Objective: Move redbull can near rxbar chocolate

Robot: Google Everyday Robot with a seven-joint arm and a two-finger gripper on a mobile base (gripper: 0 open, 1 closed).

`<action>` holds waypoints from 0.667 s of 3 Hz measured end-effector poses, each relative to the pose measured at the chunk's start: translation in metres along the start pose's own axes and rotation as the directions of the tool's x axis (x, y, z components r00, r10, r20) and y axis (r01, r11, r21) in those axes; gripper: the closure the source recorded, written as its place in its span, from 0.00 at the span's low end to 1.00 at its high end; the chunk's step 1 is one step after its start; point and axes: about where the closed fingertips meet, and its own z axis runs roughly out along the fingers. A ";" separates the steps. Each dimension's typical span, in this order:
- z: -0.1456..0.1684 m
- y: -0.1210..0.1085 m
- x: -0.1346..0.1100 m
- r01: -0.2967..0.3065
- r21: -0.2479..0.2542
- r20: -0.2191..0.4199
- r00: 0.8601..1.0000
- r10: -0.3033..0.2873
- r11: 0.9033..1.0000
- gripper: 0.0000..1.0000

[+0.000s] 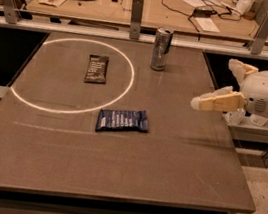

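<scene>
The redbull can (161, 48) stands upright at the far edge of the dark table, right of the middle. The rxbar chocolate (97, 69) lies flat inside a white circle of light on the table's left half. My gripper (217, 85) reaches in from the right edge, above the table's right side, well to the right of the can and nearer to me. Its two pale fingers (221, 101) are spread apart and hold nothing.
A blue wrapper with white text (123, 120) lies near the table's middle. The table (127, 179) has a metal rail with posts (137, 10) along its far edge. A workbench with cables and small items stands behind.
</scene>
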 end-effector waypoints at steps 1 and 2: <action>0.026 -0.038 0.002 0.015 -0.001 0.053 0.998 -0.015 1.000 0.00; 0.053 -0.066 0.004 0.017 -0.004 0.062 0.998 -0.017 1.000 0.00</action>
